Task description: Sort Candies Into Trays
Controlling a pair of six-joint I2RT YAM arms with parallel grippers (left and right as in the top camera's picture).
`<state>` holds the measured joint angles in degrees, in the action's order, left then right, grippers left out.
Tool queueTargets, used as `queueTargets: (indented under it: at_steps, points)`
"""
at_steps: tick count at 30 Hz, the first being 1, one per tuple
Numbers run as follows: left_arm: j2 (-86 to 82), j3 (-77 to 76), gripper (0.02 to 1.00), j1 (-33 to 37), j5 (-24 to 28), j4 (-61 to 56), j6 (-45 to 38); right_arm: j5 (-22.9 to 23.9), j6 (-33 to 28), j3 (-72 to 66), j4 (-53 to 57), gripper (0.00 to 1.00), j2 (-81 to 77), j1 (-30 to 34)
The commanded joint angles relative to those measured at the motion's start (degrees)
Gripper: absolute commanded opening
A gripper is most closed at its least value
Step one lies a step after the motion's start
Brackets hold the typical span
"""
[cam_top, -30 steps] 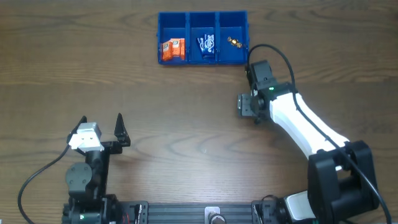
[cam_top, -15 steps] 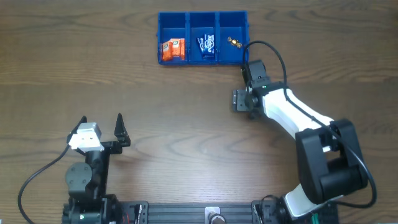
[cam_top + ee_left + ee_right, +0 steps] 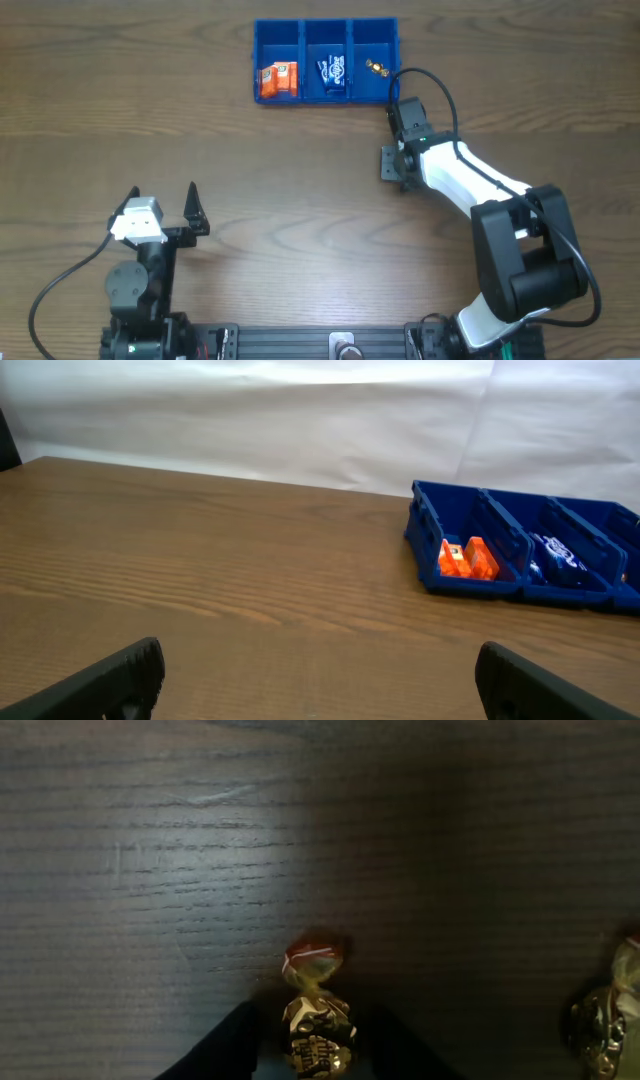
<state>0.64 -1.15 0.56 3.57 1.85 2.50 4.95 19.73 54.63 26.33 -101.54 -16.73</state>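
A blue tray [image 3: 325, 34] with three compartments stands at the far side of the table, and the left wrist view shows it too [image 3: 432, 515]. Orange candies [image 3: 277, 80] [image 3: 467, 558] lie in its left compartment, blue candies [image 3: 332, 71] [image 3: 560, 552] in the middle one, and a gold candy [image 3: 378, 67] in the right one. My right gripper [image 3: 392, 165] [image 3: 315, 1050] is down at the table just below the tray's right end, closing on a gold-wrapped candy [image 3: 315, 1020] whose reddish twisted end sticks out. My left gripper [image 3: 165, 205] [image 3: 318, 655] is open and holds nothing, near its base.
A second gold candy [image 3: 600, 1015] lies on the wood close beside the right gripper. The right arm's black cable [image 3: 430, 80] loops up near the tray's right end. Bare wooden table lies between the two arms.
The right gripper has shifted a little left and toward the tray, and its arm has folded in closer. The left arm has not moved.
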Motion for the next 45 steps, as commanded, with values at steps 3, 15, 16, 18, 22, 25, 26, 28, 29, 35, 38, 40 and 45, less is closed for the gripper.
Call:
queueTargets:
  at_steps: [3, 15, 16, 18, 22, 25, 26, 28, 29, 35, 38, 40, 45]
  points:
    - [-0.3, 0.9, 0.996, 0.2, 0.7, 2.4, -0.8, 1.4, -0.2, 0.1, 0.3, 0.194, -0.7, 0.7]
    - [-0.3, 0.9, 0.998, 0.2, 0.7, 2.4, -0.8, 2.3, -0.7, 22.8, 12.6, 0.178, 14.4, -4.1]
    - [-0.3, 0.9, 0.996, 0.2, 0.7, 2.4, -0.8, 4.0, -0.9, 28.3, 14.4, 0.178, 12.3, -4.1]
    - [-0.3, 0.9, 0.998, 0.2, 0.7, 2.4, -0.8, 5.2, -2.7, 38.9, 16.8, 0.176, 6.2, -3.5]
    - [-0.3, 0.9, 0.998, 0.2, 0.7, 2.4, -0.8, 5.5, -3.3, 51.1, 19.9, 0.187, -6.5, -1.7]
    - [-0.3, 0.9, 0.998, 0.2, 0.7, 2.4, -0.8, 5.3, -3.3, 55.4, 20.1, 0.189, -14.2, -1.2]
    - [-0.3, 0.9, 0.998, 0.2, 0.7, 2.4, -0.8, 5.2, -3.3, 55.9, 19.6, 0.189, -16.2, -1.0]
    - [-0.3, 0.9, 0.998, 0.2, 0.7, 2.4, -0.8, 4.3, -3.3, 56.0, 18.2, 0.198, -19.4, -0.6]
    - [-0.3, 0.9, 0.998, 0.2, 0.7, 2.4, -0.8, 4.0, -3.3, 56.0, 17.7, 0.209, -20.7, -0.5]
    - [-0.3, 0.9, 0.996, 0.2, 0.7, 2.4, -0.8, 4.0, -3.3, 56.0, 16.1, 0.378, -22.6, -0.4]
    - [-0.3, 0.9, 0.998, 0.2, 0.7, 2.4, -0.8, 4.0, -3.3, 56.0, 15.3, 0.621, -22.6, -0.3]
    - [-0.3, 0.9, 0.998, 0.2, 0.7, 2.4, -0.8, 4.0, -3.6, 55.9, 17.6, 0.693, -20.2, 0.7]
    - [-0.3, 0.9, 0.998, 0.2, 0.7, 2.4, -0.8, 4.2, -8.6, 43.7, 18.6, 0.704, -3.2, 4.0]
